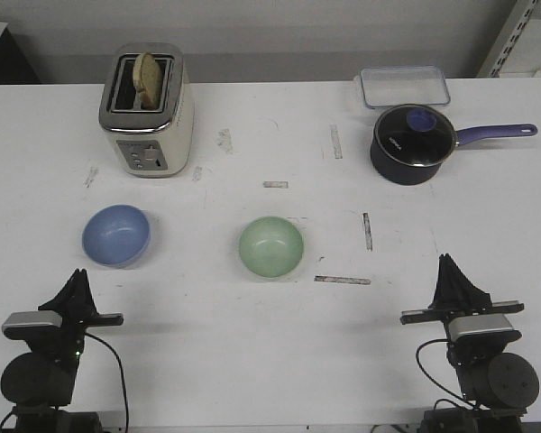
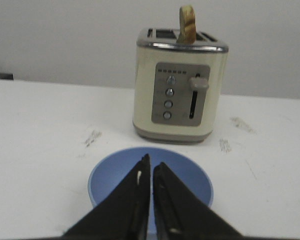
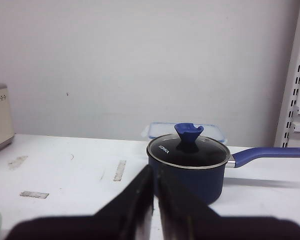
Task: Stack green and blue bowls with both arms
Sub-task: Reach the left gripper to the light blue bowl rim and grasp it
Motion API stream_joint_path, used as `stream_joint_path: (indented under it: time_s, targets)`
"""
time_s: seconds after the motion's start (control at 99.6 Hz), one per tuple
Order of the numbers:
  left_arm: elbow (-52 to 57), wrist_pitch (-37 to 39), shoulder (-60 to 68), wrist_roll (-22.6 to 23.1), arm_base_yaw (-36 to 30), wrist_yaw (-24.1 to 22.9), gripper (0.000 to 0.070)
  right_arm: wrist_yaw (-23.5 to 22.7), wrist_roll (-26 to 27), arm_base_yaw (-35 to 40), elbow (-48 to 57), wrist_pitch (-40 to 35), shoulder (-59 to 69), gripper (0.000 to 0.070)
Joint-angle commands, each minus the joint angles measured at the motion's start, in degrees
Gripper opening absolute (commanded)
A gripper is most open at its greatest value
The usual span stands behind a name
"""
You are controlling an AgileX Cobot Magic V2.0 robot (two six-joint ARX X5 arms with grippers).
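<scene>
— Where are the bowls from where you stand?

— Both sit upright on the white counter [image 1: 252, 343], well apart. The blue bowl [image 1: 115, 235] lies at about nine o'clock of centre, just ahead of my left gripper [image 1: 78, 278]; the green bowl [image 1: 270, 247] is near the middle, at roughly ten o'clock from my right gripper [image 1: 448, 271].

— And your grippers?

— Both are clenched and carry nothing. My left one's fingers [image 2: 132, 200] meet tip to tip just short of the blue bowl's far rim in my wrist view; my right one is pressed together too, pointing toward the saucepan [image 1: 413, 142].

— What else is out?

— A cream toaster [image 1: 147, 110] at twelve o'clock from the blue bowl, with a slice of bread [image 1: 147, 78] standing in a slot, and a clear lidded container [image 1: 405, 87] behind the saucepan
</scene>
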Motion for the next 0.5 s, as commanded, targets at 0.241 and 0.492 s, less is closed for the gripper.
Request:
stream_joint_path:
  time_s: [0.241, 0.492]
  targets:
    - [10.7, -3.9, 16.8, 0.6, 0.1, -0.2, 0.0002, 0.1, 0.7, 0.1, 0.2, 0.6, -0.1, 0.0006]
    - [23.5, -12.1, 34.4, -1.0, 0.1, -0.2, 0.0002, 0.1, 0.7, 0.1, 0.2, 0.6, -0.1, 0.0006]
